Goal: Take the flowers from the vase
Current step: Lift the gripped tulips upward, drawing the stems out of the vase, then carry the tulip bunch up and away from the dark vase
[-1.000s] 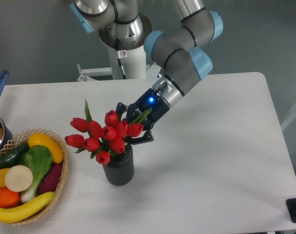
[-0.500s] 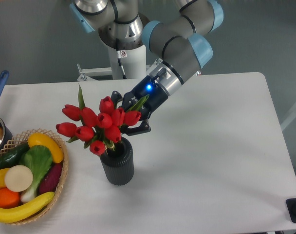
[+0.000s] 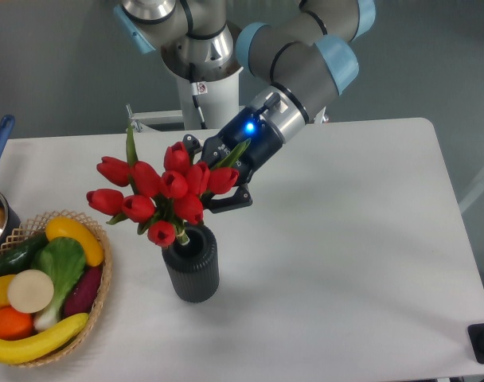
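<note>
Above the vase (image 3: 192,268), the gripper (image 3: 212,177) pinches the flowers (image 3: 158,193) at the right of the bunch. Buds lean left; stems reach just into the vase mouth. Left of the vase, on the table (image 3: 345,239), stands a basket (image 3: 99,296) of vegetables.
</note>
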Controlling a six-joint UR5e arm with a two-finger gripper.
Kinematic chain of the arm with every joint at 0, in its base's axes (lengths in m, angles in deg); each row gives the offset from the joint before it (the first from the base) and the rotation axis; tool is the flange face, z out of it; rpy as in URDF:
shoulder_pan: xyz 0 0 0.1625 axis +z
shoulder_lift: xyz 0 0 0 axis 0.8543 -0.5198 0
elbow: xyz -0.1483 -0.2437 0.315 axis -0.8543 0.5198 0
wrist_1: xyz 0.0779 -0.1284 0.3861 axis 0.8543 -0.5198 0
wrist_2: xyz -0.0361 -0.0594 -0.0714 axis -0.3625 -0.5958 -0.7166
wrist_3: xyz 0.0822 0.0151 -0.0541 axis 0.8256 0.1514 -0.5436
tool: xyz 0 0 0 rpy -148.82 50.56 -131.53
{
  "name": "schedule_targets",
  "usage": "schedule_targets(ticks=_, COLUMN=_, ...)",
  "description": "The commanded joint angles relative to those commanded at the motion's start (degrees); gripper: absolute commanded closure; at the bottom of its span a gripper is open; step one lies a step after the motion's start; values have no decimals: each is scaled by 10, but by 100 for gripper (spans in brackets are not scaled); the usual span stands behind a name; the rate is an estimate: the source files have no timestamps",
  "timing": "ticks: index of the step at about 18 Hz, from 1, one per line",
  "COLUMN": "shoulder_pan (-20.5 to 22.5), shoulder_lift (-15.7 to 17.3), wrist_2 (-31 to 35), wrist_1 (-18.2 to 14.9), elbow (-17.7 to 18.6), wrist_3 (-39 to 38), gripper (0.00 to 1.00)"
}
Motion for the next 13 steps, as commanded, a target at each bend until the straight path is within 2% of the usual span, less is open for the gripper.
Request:
schedule_targets(ticks=8, shoulder_pan=0, shoulder_lift=1, wrist_2=-14, wrist_1=0, elbow=-40, wrist_3=-47, gripper=74)
schedule_targets(ticks=13, shoulder_pan=3, shoulder_lift=2, wrist_2=-14, wrist_1=-1, elbow=-76, wrist_3=-93, gripper=74)
